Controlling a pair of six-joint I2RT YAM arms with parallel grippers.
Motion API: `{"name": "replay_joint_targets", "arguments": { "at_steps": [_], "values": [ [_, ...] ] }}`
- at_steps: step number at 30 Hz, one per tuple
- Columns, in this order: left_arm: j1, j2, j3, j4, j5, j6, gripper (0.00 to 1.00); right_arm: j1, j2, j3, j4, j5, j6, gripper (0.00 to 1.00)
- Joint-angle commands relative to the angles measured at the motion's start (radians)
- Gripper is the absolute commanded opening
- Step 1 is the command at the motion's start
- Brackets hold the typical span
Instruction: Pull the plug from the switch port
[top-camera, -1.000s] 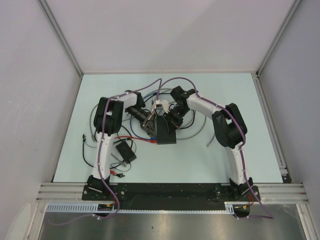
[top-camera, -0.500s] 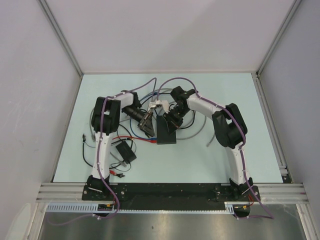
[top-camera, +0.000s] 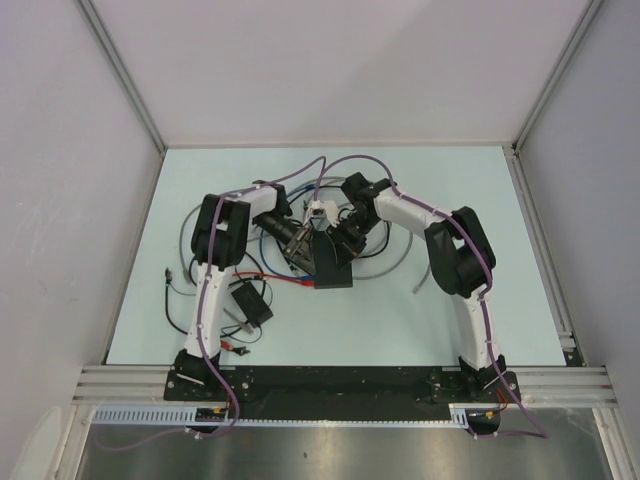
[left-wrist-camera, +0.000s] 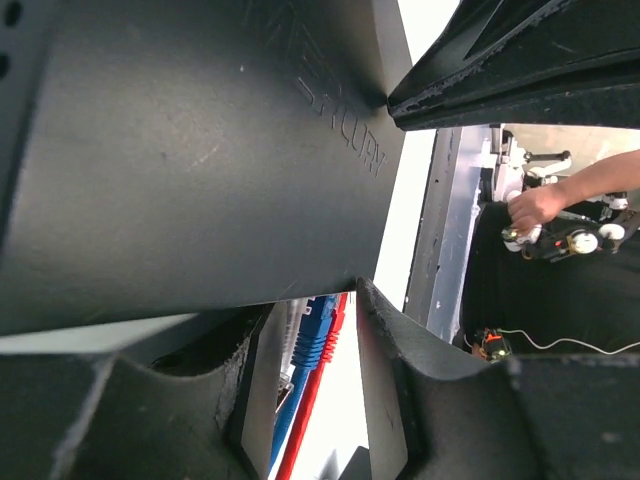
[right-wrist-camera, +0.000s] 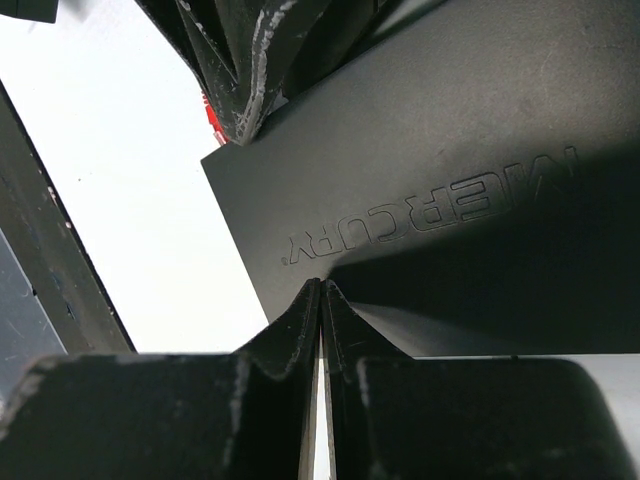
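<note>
Switch box lies midway between the side edges of the table. Only the wrist views settle the jaws: left gripper spread before blue cable; right gripper pressed together against the box lettering.
</note>
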Motion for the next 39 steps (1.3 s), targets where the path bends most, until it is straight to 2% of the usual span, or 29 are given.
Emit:
{"name": "replay_joint_targets", "arguments": {
  "at_steps": [1, 9, 21, 27, 36, 39],
  "values": [
    [-0.002, 0.005, -0.009, -0.022, -0.03, 0.032, 0.4, -0.007, 0.002, -0.032, 0.014, 0.144, -0.035, 0.07],
    [-0.001, 0.011, -0.016, -0.056, -0.038, 0.055, 0.4, -0.036, -0.104, -0.029, 0.035, 0.058, -0.013, 0.06],
    [-0.001, 0.005, -0.049, -0.085, -0.104, 0.112, 0.42, -0.004, -0.059, -0.009, 0.046, 0.027, 0.002, 0.06],
    [0.002, -0.009, -0.088, -0.084, -0.089, 0.127, 0.43, 0.007, -0.05, -0.01, 0.049, 0.021, 0.004, 0.07],
    [-0.005, -0.033, -0.118, 0.024, -0.049, 0.023, 0.34, 0.017, -0.039, -0.026, 0.048, 0.036, -0.006, 0.07],
    [-0.011, -0.033, -0.121, 0.011, -0.052, 0.034, 0.26, 0.017, -0.035, -0.033, 0.048, 0.039, -0.013, 0.07]
  ]
}}
